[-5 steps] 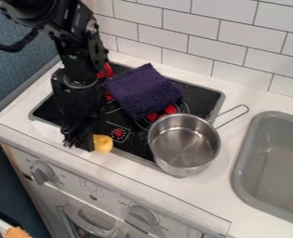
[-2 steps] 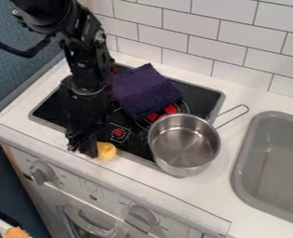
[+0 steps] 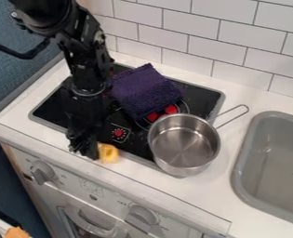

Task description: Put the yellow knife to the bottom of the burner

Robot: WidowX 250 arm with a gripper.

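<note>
At one stove (image 3: 138,143), one pincer (image 3: 86,151), one yellow object (image 3: 113,157)

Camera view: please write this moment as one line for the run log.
end effector: beside yellow object, at front edge of stove | grip: cannot tell | pot: stove's right side | purple cloth: on stove

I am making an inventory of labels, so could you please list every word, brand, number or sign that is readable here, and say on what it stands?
No text can be read with certainty.
Oven's front panel: small marks near the left knob and right knob, and a faint drawn sign between them; all too small to read.
Black cooktop: small pale marks around the red round spot; too small to read.
</note>
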